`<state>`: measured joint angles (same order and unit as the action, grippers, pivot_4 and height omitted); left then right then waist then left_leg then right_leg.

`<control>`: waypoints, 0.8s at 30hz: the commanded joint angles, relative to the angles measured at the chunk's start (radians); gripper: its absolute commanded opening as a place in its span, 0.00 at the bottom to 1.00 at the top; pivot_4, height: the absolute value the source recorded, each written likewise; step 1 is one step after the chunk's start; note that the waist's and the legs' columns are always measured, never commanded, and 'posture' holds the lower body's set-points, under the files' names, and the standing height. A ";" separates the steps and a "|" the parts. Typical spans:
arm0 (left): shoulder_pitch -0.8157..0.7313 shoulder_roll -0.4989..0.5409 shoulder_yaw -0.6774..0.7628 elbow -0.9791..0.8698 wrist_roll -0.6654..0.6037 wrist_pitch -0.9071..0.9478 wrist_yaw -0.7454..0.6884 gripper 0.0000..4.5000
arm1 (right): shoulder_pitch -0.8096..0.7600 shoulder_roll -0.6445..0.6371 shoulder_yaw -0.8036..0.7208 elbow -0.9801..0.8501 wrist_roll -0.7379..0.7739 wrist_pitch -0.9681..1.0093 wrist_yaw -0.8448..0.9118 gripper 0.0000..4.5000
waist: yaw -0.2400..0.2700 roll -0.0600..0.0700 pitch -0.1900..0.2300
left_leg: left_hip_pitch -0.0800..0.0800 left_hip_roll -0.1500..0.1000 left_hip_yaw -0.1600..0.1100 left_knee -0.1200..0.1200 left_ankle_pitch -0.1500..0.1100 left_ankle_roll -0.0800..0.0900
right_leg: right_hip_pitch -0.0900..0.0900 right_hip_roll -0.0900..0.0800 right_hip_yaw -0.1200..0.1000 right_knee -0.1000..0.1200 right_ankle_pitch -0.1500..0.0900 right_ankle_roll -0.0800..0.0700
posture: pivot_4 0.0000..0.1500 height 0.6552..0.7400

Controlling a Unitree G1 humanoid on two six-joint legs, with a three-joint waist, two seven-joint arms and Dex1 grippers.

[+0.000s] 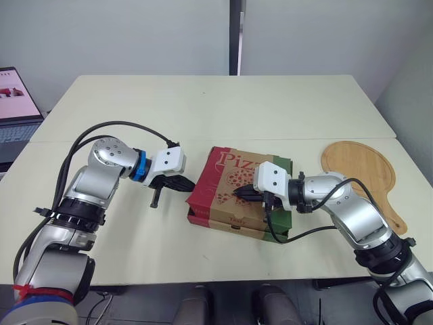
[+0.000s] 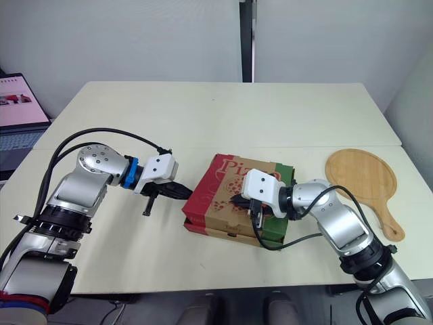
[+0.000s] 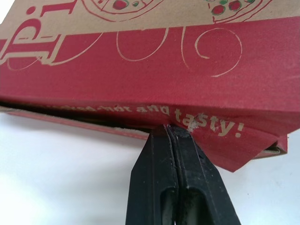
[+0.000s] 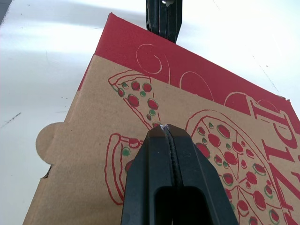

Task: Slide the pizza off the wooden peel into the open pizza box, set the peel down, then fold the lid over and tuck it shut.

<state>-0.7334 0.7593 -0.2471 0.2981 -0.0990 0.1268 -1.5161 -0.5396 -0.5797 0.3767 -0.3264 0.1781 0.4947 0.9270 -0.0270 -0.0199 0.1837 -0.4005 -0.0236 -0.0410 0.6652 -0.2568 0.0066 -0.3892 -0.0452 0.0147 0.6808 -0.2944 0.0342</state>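
Observation:
The pizza box (image 1: 226,177) lies at the table's middle with its printed lid folded down over the base. My left gripper (image 1: 191,185) is shut, and its tips touch the lid's red side flap (image 3: 140,70) on the box's left side. A dark gap shows under that flap. My right gripper (image 1: 238,193) is shut and rests tip-down on the lid's top (image 4: 93,154), near the front edge. The wooden peel (image 1: 358,169) lies flat on the table right of the box, with nothing on it. The pizza is hidden.
A laptop (image 1: 17,108) stands open at the table's far left edge. A seam (image 1: 203,140) crosses the table behind the box. Cables hang from both arms near the box.

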 commanded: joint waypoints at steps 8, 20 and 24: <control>0.025 -0.043 0.051 -0.132 -0.081 0.118 0.056 0.00 | -0.027 0.007 -0.017 -0.014 0.007 -0.004 0.021 0.01 | 0.001 0.000 0.000 | 0.000 0.000 0.000 0.000 0.000 0.000 | 0.000 0.000 0.000 0.000 0.000 0.000 | 1.00 1.00; 0.109 0.002 0.041 -0.208 -0.077 0.122 0.073 0.00 | -0.019 0.004 -0.007 -0.012 -0.005 -0.011 0.030 0.01 | 0.001 0.000 0.000 | 0.000 0.000 0.000 0.000 0.000 0.000 | 0.000 -0.001 0.000 0.000 0.000 0.000 | 1.00 1.00; 0.138 0.010 0.041 -0.237 -0.087 0.123 0.080 0.00 | -0.004 0.008 0.002 -0.009 -0.018 -0.020 0.022 0.01 | 0.001 0.000 0.000 | 0.000 0.000 0.000 0.000 0.000 0.000 | 0.000 -0.001 0.000 0.000 0.000 0.000 | 1.00 1.00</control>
<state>-0.5969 0.7580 -0.2241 0.1099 -0.1662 0.2526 -1.4342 -0.5554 -0.5759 0.3768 -0.3224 0.1710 0.4917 0.9533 -0.0263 -0.0199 0.1837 -0.4004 -0.0241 -0.0413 0.6651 -0.2568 0.0066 -0.3891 -0.0462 0.0147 0.6806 -0.2944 0.0342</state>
